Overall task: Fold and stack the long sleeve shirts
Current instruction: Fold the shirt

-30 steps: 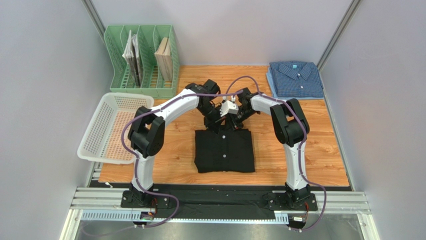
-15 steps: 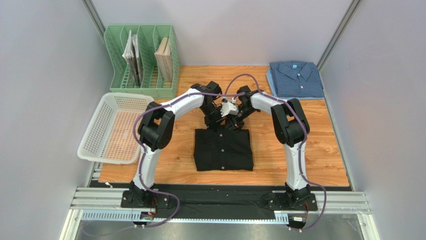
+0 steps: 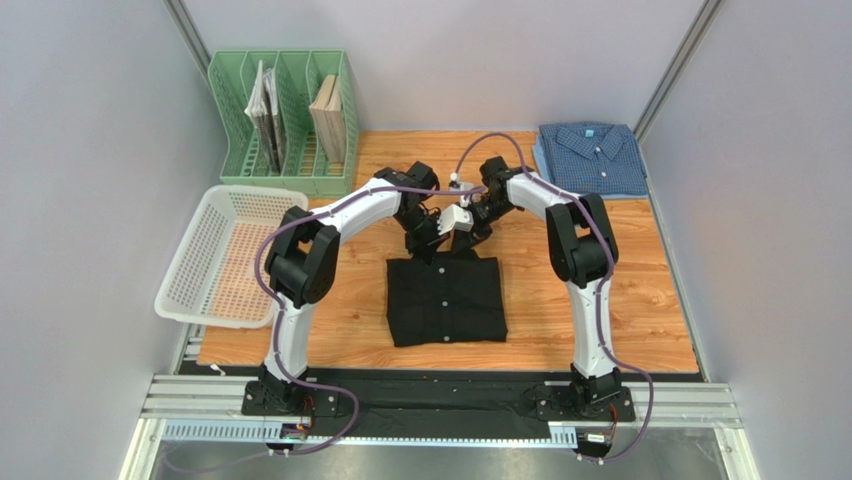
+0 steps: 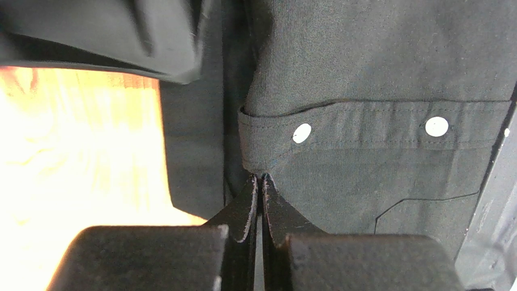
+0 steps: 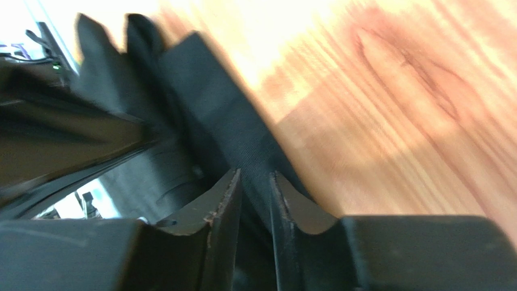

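The black shirt (image 3: 446, 300) lies folded in the middle of the overhead view on the wooden table (image 3: 640, 320), buttons facing up. My left pincer (image 4: 261, 182) is pressed together, its tips against the shirt's upper edge. I cannot tell whether cloth is caught between them. My right pincer (image 5: 253, 177) is partly open over that shirt, pinching nothing. The blue shirt (image 3: 590, 158) sits folded in the upper right corner.

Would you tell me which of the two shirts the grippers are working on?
The black shirt at mid-table: the left gripper is shut at its far edge, and the right gripper is partly open, holding nothing. The blue checked shirt lies folded, untouched, far right.
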